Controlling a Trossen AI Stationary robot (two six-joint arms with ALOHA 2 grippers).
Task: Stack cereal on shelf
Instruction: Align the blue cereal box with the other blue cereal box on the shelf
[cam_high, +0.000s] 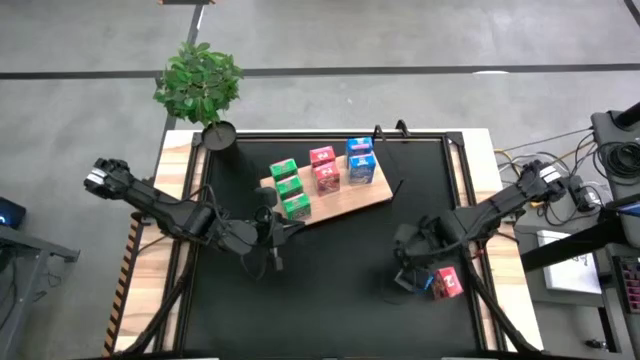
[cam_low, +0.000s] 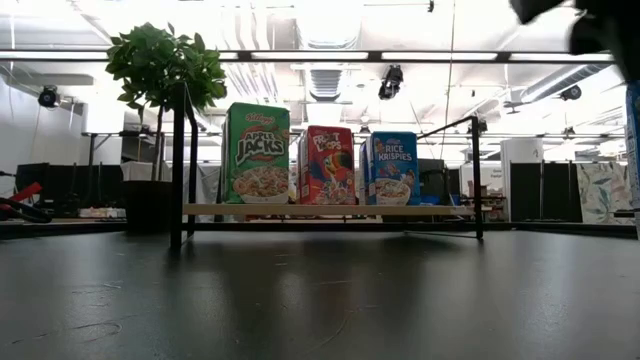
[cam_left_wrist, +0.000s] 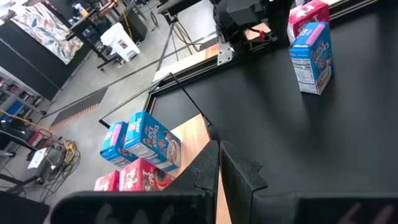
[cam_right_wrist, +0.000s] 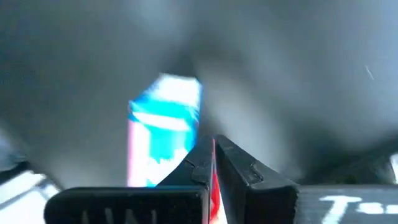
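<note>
Both jaws closed and empty; right gripper (cam_high: 412, 272) should open before straddling the blue box (cam_high: 419, 283) well off the shelf (cam_high: 375, 195).

On my black worktop (cam_high: 330, 270) sits a pale wood-grain shelf (cam_high: 372, 195) with green boxes (cam_high: 289, 187), pink-red boxes (cam_high: 324, 169) and blue boxes (cam_high: 361, 159), all printed, near a leafy green plant (cam_high: 198, 80).

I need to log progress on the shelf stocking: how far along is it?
Seven boxes stand on the wood board: three green, two pink-red, two blue. Nothing is in hand: both tools are shut, the left tool near the board's front edge, the right tool beside the last two. Left to place: one blue box and one pink-red box on the mat.
</note>
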